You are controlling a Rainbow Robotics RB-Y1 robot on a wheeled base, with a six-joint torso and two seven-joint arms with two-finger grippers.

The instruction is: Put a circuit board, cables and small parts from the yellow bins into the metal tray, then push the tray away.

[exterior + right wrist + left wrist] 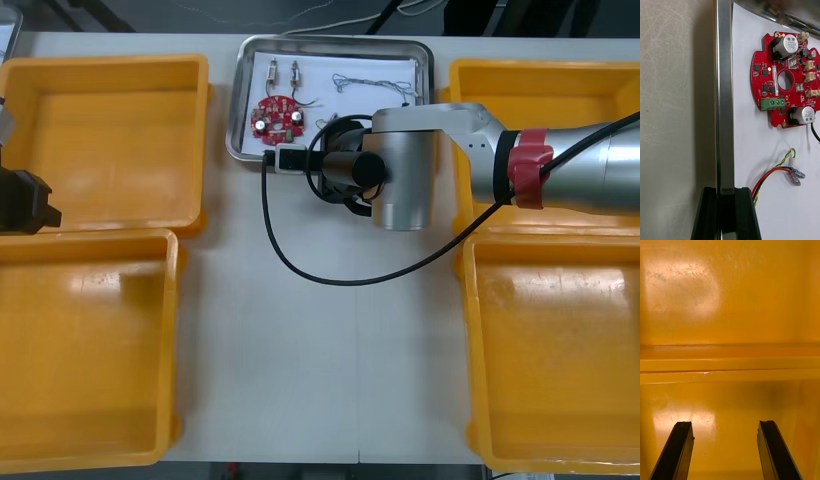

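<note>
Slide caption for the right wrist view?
Right claw grips the metal tray at its rim; round red circuit board and red and yellow cable inside.

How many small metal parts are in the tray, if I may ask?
2. Both small metal parts lie side by side at the metal tray's far left, one left of the other. The right arm hides its near right corner; more may lie there.
</note>
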